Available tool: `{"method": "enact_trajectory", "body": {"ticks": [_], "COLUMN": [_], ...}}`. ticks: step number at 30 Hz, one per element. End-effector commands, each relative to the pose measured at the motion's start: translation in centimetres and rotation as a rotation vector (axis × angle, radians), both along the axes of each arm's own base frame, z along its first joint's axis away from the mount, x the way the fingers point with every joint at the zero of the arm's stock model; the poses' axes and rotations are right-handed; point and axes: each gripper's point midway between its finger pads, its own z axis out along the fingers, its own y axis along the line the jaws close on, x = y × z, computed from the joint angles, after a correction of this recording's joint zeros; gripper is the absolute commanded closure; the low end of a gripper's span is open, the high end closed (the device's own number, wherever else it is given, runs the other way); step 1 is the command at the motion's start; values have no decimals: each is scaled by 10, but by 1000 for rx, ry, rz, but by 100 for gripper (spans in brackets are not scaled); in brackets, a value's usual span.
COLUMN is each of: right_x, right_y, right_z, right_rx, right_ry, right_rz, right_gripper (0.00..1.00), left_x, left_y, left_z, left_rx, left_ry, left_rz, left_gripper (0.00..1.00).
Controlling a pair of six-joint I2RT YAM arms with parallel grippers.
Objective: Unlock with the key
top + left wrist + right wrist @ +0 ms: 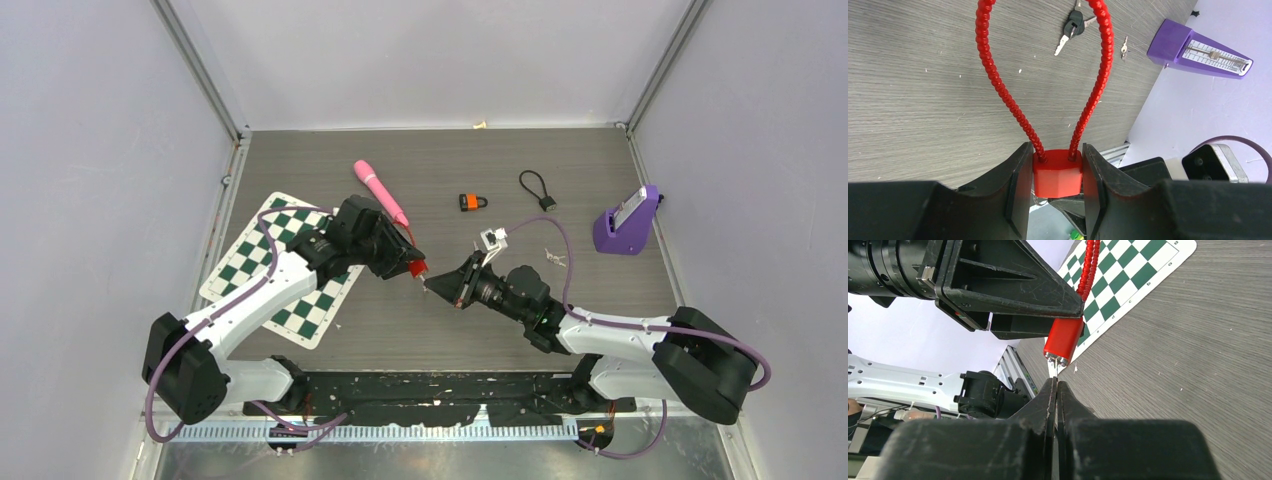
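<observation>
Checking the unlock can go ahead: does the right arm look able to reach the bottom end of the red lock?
Probably yes. The left gripper clamps the red lock by its sides, so its bottom end is bare and faces the right gripper, with nothing between them.

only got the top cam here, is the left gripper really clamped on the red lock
observer: yes, in the left wrist view the left gripper squeezes the lock body from both sides.
operator: right one open or shut
observer: the right gripper is shut, with a thin metal tip, likely the key, poking out of it.
operator: is it in yet
observer: the tip sits right at the lock's metal end; I can't tell if it has entered.
</observation>
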Motion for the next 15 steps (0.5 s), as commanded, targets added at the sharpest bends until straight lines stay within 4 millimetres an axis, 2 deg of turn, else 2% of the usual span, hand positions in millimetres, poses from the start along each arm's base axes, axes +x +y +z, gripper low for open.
{"method": "enact_trajectory", "body": {"ticks": [1,7,15], "right_x": [5,7,15], "right_y": [-1,-1,-6], "right_z": [10,17,11], "right_rx": [40,64,2], "right_ry": [-16,-16,19], "right_rz": [-21,-19,-57], "right_gripper": [95,95,95], "left_x": [-2,-5,-8], "left_y": [-10,-16,-7], "left_z": [23,25,21], "left_rx": [-74,-82,3], "left_ry": [-59,-73,-96], "left_rz": [-30,-51,-44], "left_gripper": [90,91,91]}}
